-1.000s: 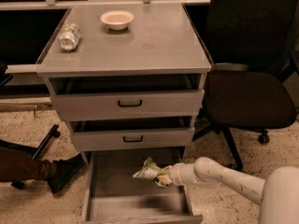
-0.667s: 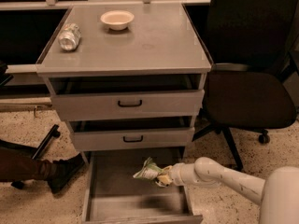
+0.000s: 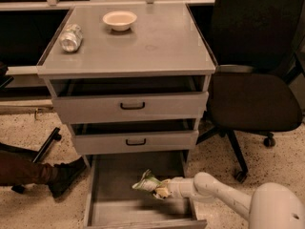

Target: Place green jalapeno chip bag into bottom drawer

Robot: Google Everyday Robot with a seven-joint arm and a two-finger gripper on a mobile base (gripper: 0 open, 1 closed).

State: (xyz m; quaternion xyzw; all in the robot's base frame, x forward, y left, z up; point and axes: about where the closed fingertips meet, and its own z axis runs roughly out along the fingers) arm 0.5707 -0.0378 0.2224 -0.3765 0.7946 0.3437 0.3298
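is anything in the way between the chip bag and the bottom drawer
Nothing visible does. The gripper holds the green jalapeno chip bag just over the open bottom drawer, within its walls, and the grey floor beneath shows no other object.

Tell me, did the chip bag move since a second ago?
Yes. The green jalapeno chip bag, held in the gripper, sits a little lower, farther below the middle drawer's handle, over the bottom drawer.
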